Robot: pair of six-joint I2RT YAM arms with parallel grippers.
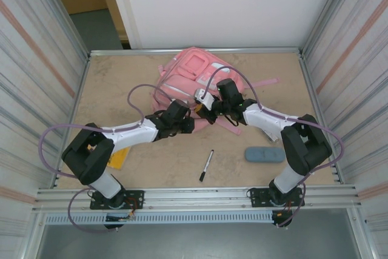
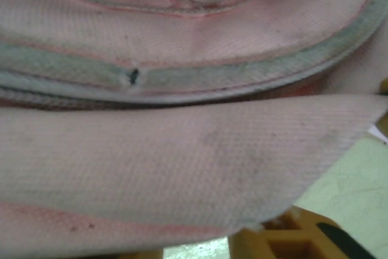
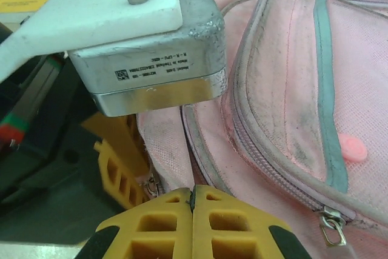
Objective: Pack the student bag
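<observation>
At the far middle of the counter (image 1: 163, 165) lies your student bag (image 1: 197, 72), with both arms reaching its near edge. Your right end effector (image 3: 193, 210) is closed, fingers pressed together against the bag. Pink fabric covers your left end effector (image 1: 193, 113), so its grip cannot be told.

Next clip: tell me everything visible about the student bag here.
The student bag is a large pink backpack of woven-looking fabric. It lies flat at the far middle of the table, with straps trailing right. Grubby pale-grey zip trim edges its pockets, and a metal zip pull hangs at one closed pocket. Both arms reach its near edge: the right pincer, shut, sits close by it, and a flap of it drapes before the left wrist camera.
</observation>
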